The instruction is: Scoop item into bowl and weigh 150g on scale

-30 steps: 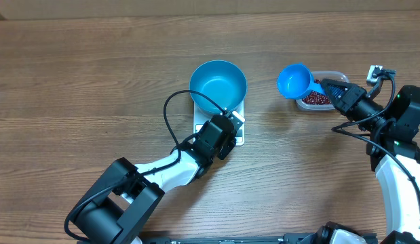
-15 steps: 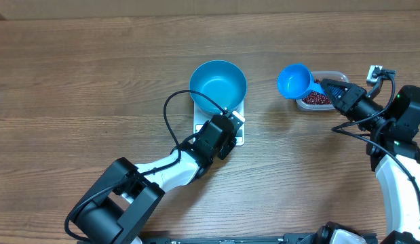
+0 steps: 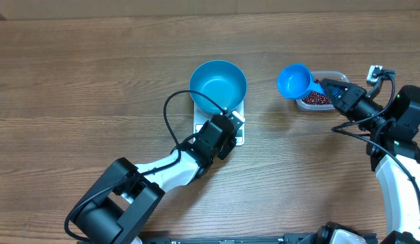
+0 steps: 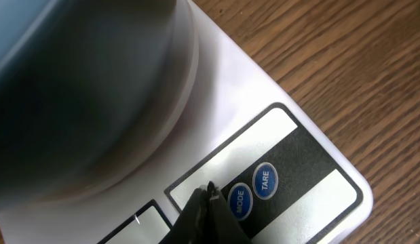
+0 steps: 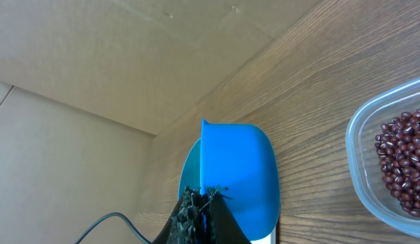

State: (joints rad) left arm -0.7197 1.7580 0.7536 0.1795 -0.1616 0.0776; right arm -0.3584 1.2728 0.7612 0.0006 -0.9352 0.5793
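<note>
The round bright blue bowl (image 3: 218, 85) is set upright on the small flat white square scale (image 3: 239, 135), so that whatever is poured in can be weighed; it appears empty. The left tool (image 4: 208, 193) is placed on the scale's control strip with its fingers together and nothing held. Its tip lies just beside the round blue MODE button (image 4: 239, 201), with the TARE button (image 4: 264, 180) next along. This placement is judged to serve switching on or zeroing the scale with the bowl's weight on it; whether the tip presses anything cannot be told. The small dark red-brown beans (image 3: 317, 99) are kept in the clear rounded-rectangular plastic tub (image 3: 338, 73), well apart from the bowl on the wooden surface (image 3: 94, 68). The right tool (image 3: 328, 87) is clamped on the handle of the smaller blue scoop (image 3: 294, 81), held mouth up and seemingly empty at the tub's left end. The scoop's long axis is laid from the handle at the right tool to the cup, which points left toward the bowl.
</note>
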